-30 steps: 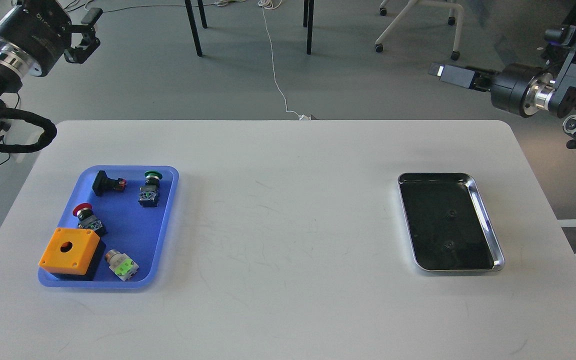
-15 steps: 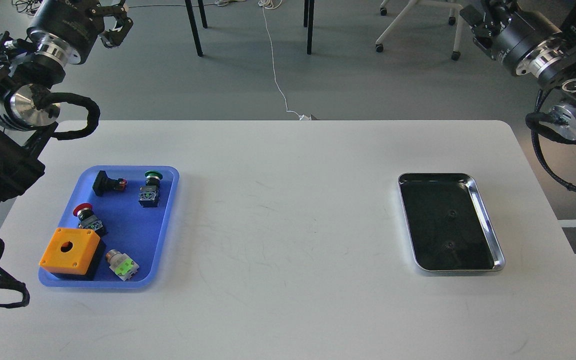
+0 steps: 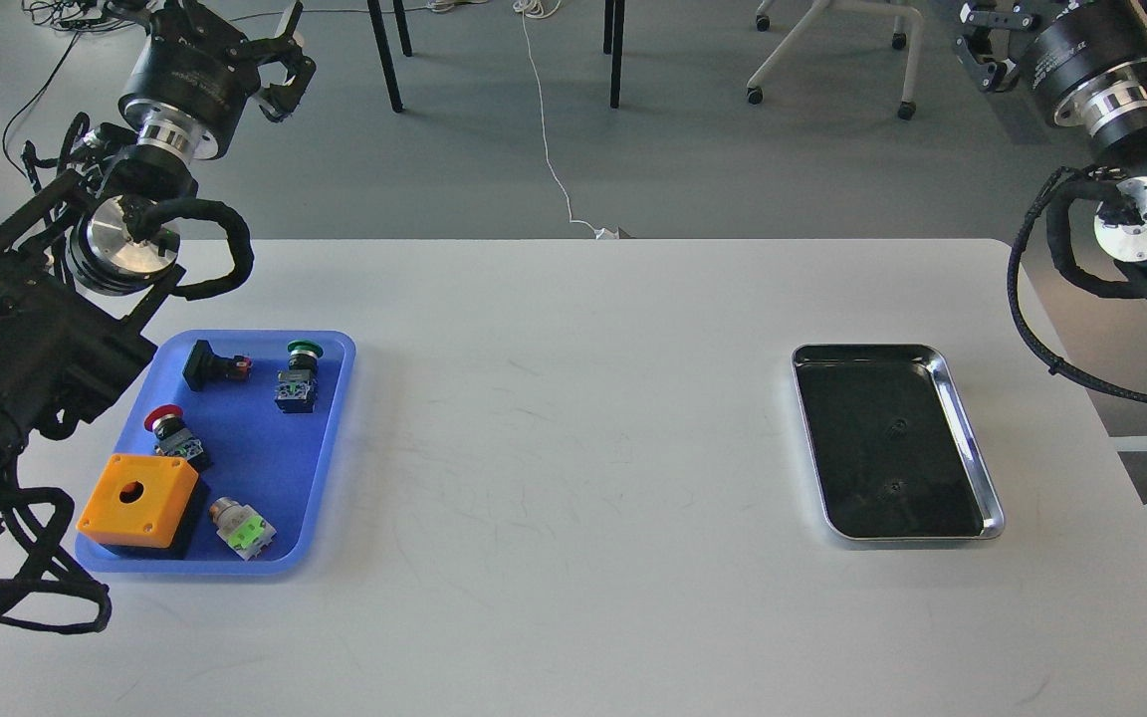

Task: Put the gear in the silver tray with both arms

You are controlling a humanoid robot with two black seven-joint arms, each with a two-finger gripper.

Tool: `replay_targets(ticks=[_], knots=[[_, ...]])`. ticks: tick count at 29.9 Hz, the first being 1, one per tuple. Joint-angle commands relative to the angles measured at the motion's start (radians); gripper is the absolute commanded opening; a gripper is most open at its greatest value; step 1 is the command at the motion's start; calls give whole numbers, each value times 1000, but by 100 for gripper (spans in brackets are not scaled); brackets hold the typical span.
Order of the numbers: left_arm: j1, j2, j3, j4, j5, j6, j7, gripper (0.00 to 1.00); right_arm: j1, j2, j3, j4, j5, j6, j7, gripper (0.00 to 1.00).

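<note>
Left gripper point(image 3: 280, 65): raised beyond table's far-left corner, fingers spread, empty.
Blue tray point(image 3: 330, 438): near left edge, loaded with switch parts.
Green-capped button point(image 3: 299, 375): likely light, rigid; grab across square body.
Silver tray point(image 3: 972, 448): near right edge, empty, slick.
Right gripper point(image 3: 992, 35): past far-right corner, state unclear.

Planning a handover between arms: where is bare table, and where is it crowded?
Bare: the wide white table between the blue tray and the silver tray, plus the front strip. The silver tray holds nothing. Crowded: the blue tray, with the orange box and four switches.
</note>
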Motion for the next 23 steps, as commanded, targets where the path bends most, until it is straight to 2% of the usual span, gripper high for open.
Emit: replay_targets(ticks=[1, 5, 9, 11, 15, 23], knots=[[3, 3, -17, -10, -33, -17, 19, 98, -46, 40, 61, -4, 79, 57, 0, 99], [6, 3, -6, -5, -33, -31, 19, 98, -124, 92, 225, -17, 89, 68, -11, 99], [42, 1, -5, 2, -32, -31, 24, 98, -198, 141, 398, -19, 96, 100, -143, 99], [66, 1, -5, 1, -32, -31, 25, 98, -216, 180, 445, -33, 96, 102, -168, 99], [106, -3, -5, -5, -30, -30, 24, 98, -216, 230, 468, -86, 96, 108, -168, 99], [122, 1, -6, -8, -32, -28, 19, 98, -230, 258, 463, -87, 93, 117, -157, 99]])
